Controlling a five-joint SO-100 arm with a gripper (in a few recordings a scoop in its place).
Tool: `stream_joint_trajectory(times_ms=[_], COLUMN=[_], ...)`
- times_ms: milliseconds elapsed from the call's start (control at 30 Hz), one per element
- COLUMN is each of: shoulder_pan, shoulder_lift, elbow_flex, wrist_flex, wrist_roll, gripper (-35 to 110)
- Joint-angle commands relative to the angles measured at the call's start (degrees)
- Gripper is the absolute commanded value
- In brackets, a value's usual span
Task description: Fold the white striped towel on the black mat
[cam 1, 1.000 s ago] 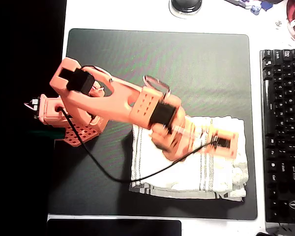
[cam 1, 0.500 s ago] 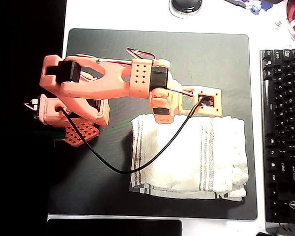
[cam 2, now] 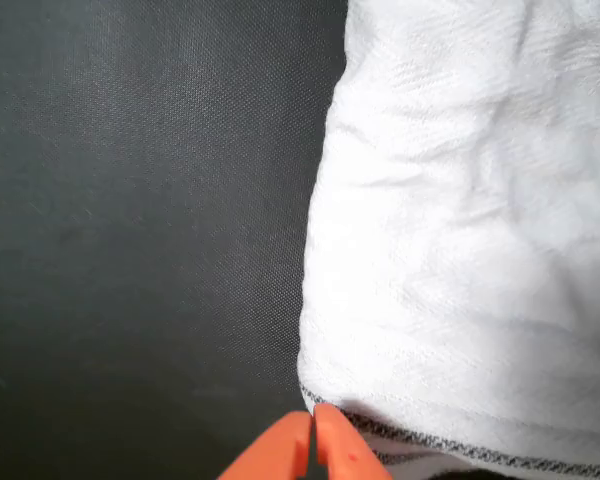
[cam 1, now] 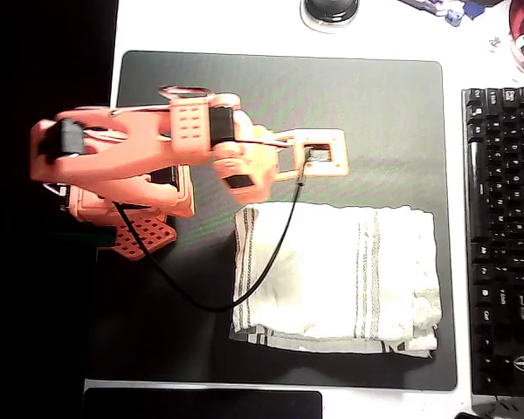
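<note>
Overhead view: fixed above, facing straight down, covering the whole black mat (cam 1: pixel 367 105).
Wrist view: mounted on the arm, close above the surface.
Shared: mat (cam 2: pixel 130 220) and white striped towel (cam 1: pixel 336 275) (cam 2: pixel 460 250) edge.

Overhead view: upper half of the black mat (cam 1: pixel 375 113) is bare right of the orange arm (cam 1: pixel 157 148), open room there above the white striped towel (cam 1: pixel 341 271). Towel covers the mat's lower right; keyboard (cam 1: pixel 502 236) blocks the right edge of frame, and the arm's black cable (cam 1: pixel 244 279) drapes over the towel's left end.
</note>
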Motion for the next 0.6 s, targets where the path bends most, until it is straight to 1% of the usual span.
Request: stream_joint_trajectory(times_ms=[0,167,300,433,567], shoulder_pan=[-0.53,1.23,0.7,0.97,2.2], shoulder_lift=[13.89,28.3,33.13,37.35,40.17], elbow_flex=[8.17,17.58,20.92,25.49,29.0], wrist_flex=[-1.23,-1.49,-3.78,-5.01,-4.13], wrist_roll=[-0.88,-1.76,0.26,-0.26,-1.32], gripper=[0,0,0,0,0])
